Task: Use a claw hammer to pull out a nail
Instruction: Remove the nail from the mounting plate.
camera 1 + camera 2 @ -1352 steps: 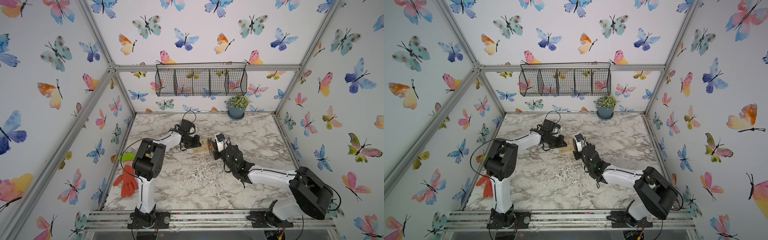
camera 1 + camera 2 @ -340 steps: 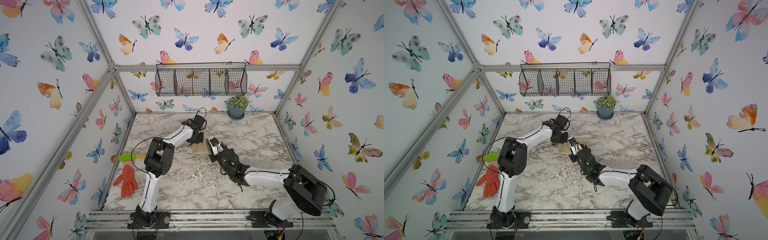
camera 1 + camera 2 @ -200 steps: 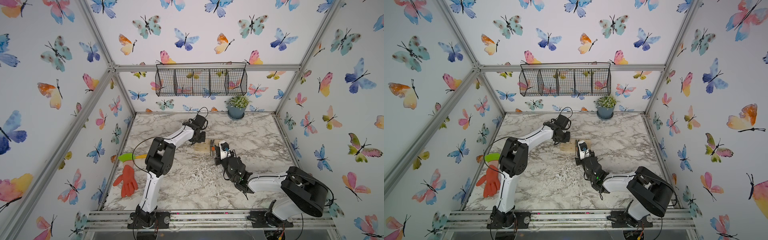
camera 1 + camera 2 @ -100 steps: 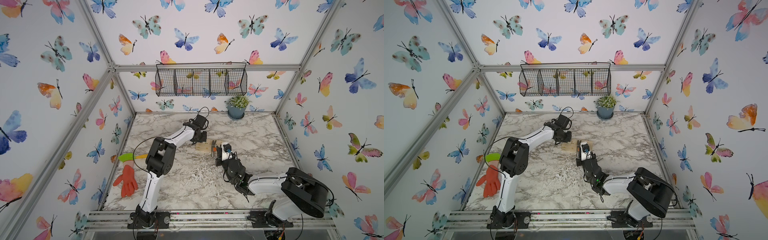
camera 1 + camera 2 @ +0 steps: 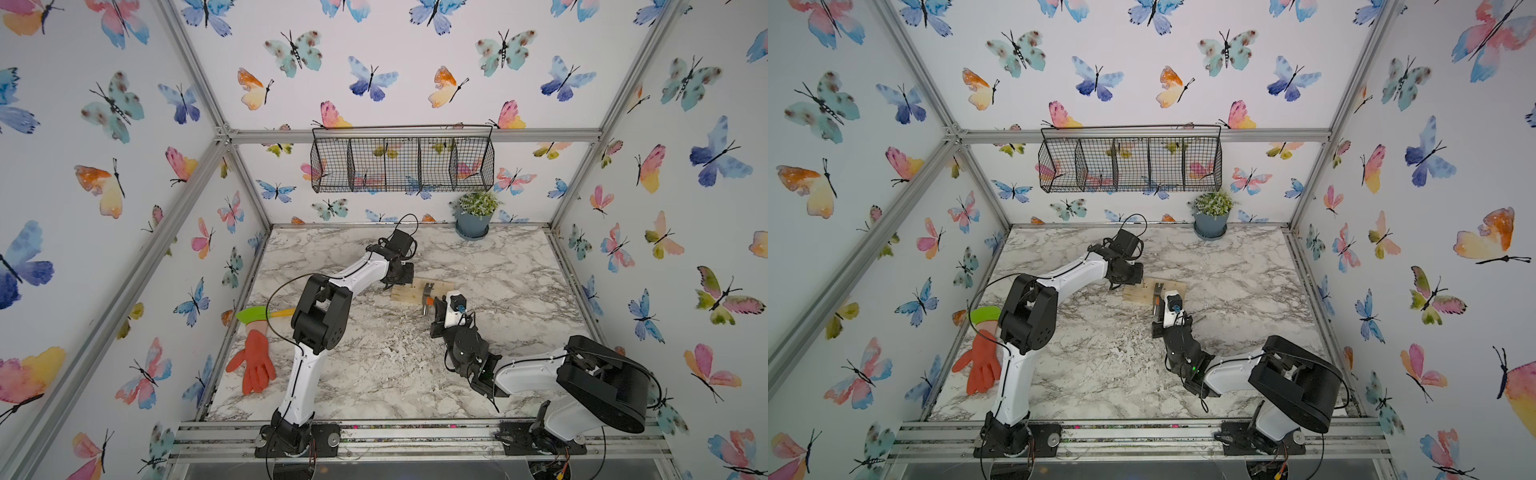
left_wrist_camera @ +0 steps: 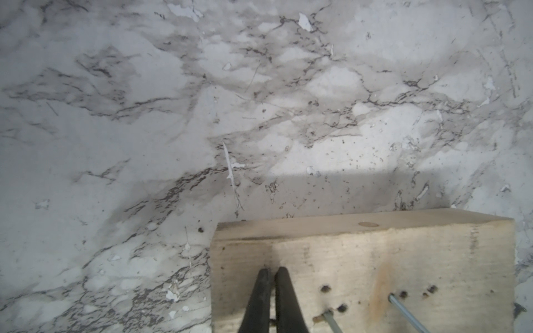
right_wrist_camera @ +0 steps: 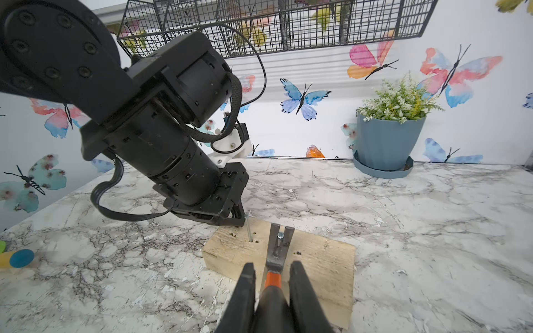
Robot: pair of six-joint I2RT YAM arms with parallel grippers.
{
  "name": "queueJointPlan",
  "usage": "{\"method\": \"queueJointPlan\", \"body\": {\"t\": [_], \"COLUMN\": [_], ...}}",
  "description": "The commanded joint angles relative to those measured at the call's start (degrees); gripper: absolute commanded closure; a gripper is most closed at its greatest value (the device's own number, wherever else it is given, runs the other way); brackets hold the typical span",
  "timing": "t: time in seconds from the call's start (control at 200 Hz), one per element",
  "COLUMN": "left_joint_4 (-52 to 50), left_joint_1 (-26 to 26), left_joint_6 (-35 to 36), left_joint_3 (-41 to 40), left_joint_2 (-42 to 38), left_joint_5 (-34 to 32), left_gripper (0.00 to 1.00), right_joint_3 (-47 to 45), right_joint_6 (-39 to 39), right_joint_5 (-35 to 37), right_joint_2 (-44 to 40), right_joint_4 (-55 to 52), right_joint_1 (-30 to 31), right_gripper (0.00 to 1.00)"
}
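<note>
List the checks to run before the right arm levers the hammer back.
1. Right gripper shut on claw hammer handle: ok.
2. Nail head seated in the claw's fork: ok.
3. Left gripper shut, tips on wooden block: ok.
4. Left gripper clear of the hammer head: ok.
5. Second nail outside the claw: ok.
6. How deep the caught nail sits: cannot tell.

claw hammer (image 7: 277,253) 1; nails (image 7: 248,229) (image 7: 280,235) 2; wood block (image 7: 320,259) 1; potted plant (image 5: 473,216) 1; wire basket (image 5: 403,166) 1; glove (image 5: 255,368) 1
</note>
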Motion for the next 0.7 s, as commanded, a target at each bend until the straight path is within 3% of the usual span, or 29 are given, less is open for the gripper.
{"method": "queueJointPlan", "body": {"t": [0.0,0.315,0.691], "left_joint_4": [-9.77,-9.51,-7.81], "left_joint_1": [-1.22,-1.37,-1.37], "left_joint_6": [0.23,0.30,0.06], "left_joint_3": [-9.90,-10.10,-10.89], "left_joint_2": [14.20,14.42,11.46], "left_joint_5": [1.87,1.55,2.11], "left_gripper": [0.92,0.92,0.92], "right_joint_3": [-0.06,12.69,12.37], "right_joint_6": [-1.88,-24.01,-21.27], "right_joint_5": [-1.26,-2.49,-3.42], "right_joint_2": [-1.45,-8.38,-12.48], "right_joint_4": [-8.72,-5.49,-9.97], "right_joint_1": [0.90,0.23,-1.06], "right_gripper": [0.97,0.97,0.97]}}
